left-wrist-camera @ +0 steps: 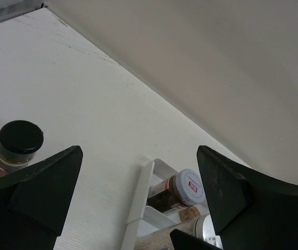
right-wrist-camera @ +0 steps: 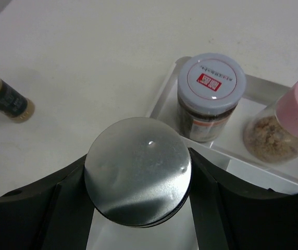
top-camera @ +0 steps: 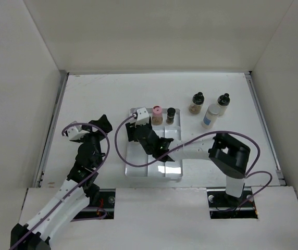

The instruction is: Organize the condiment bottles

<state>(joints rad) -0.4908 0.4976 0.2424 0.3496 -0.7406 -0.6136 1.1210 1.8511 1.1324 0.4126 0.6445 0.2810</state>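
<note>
My right gripper (top-camera: 139, 130) (right-wrist-camera: 138, 159) is shut on a silver-capped jar (right-wrist-camera: 137, 171) and holds it over the left column of the clear divided tray (top-camera: 138, 174). In the tray's back row stand a white-capped jar with dark contents (right-wrist-camera: 210, 96) (left-wrist-camera: 183, 190), a pink-capped bottle (top-camera: 157, 114) (right-wrist-camera: 289, 120) and a small black-capped bottle (top-camera: 170, 115). My left gripper (top-camera: 100, 125) (left-wrist-camera: 138, 172) is open and empty, left of the tray. A black-capped brown jar (left-wrist-camera: 16, 148) (right-wrist-camera: 5, 99) stands on the table near it. It is hidden in the top view.
Three more bottles are on the table right of the tray: a black-capped one with tan contents (top-camera: 196, 103), a black-capped one with white contents (top-camera: 214, 112) and a white-capped one with a blue label. White walls enclose the table on three sides. The right arm (top-camera: 196, 150) lies across the tray.
</note>
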